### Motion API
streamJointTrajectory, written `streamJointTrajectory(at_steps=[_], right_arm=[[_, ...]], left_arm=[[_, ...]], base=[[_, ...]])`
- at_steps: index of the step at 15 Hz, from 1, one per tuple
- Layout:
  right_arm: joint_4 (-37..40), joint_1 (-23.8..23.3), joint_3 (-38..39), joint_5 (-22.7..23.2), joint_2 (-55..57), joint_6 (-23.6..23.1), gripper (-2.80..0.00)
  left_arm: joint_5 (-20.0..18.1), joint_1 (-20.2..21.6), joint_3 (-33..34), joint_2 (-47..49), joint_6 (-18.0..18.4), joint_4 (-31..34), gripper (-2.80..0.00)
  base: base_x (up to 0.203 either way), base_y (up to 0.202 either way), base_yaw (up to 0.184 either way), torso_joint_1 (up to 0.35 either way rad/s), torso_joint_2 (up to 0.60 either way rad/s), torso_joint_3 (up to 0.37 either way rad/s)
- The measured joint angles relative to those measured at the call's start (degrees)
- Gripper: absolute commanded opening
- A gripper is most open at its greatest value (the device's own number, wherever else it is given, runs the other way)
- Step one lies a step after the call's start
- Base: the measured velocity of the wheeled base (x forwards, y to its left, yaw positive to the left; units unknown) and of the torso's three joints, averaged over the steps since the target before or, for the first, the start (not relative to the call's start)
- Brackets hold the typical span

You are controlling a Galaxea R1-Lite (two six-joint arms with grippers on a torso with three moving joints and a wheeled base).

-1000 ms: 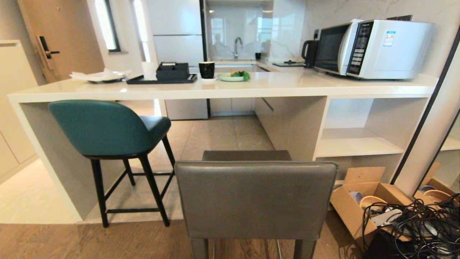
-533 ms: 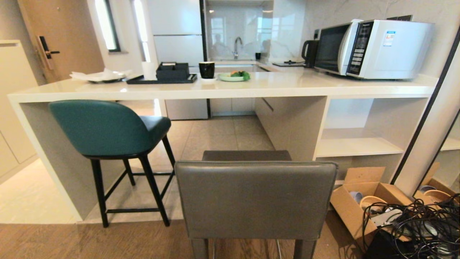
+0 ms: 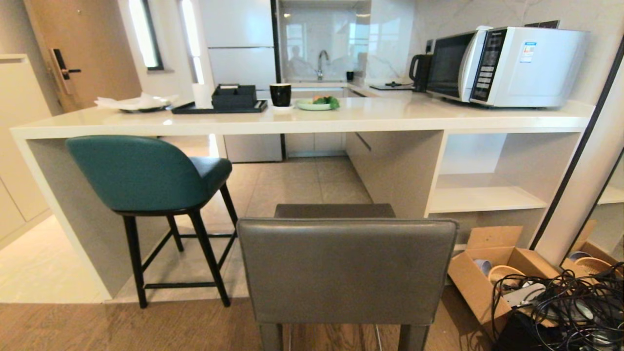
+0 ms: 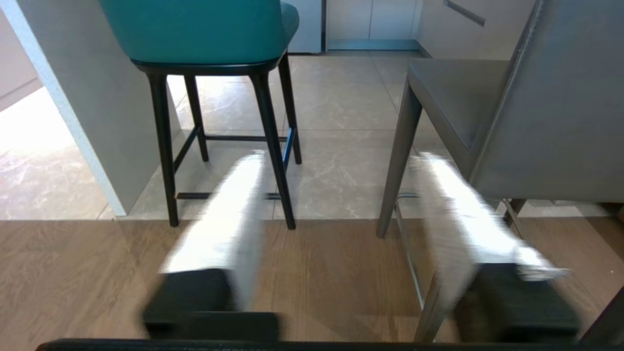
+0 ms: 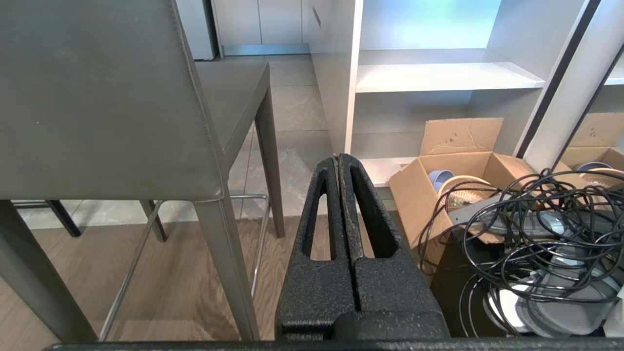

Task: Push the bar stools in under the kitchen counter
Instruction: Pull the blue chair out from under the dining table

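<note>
I see the kitchen counter (image 3: 302, 122), a thick glossy white slab, running long from left to right across my head view. The grey stool (image 3: 346, 268), square-backed, stands nearest me on the wood floor, clear of the counter, its back toward me and seat toward the counter. The teal stool (image 3: 141, 175), rounded back and thin black legs, sits partly under the slab's left end. My left gripper (image 4: 336, 161) has fingers apart, blurred, empty; my right gripper (image 5: 339, 161) is clenched on nothing beside the grey stool.

White microwave (image 3: 507, 66) at the worktop's right end, black kettle (image 3: 420, 72) beside it, black mug (image 3: 280, 94), green plate of food (image 3: 316, 103), black tray (image 3: 219, 107), open cardboard box (image 3: 492, 273) and tangled black cables (image 3: 570, 302) on the floor.
</note>
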Motion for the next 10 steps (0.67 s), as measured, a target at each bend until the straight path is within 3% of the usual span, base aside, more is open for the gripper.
streamJointTrajectory(at_steps=[10], right_arm=[[-0.1, 0.0, 0.0, 0.0, 0.0, 0.1, -2.80]], left_arm=[[0.0, 0.0, 0.0, 0.0, 0.0, 0.0, -2.80]], base=[[0.000, 0.000, 0.000, 0.000, 0.00, 0.000]])
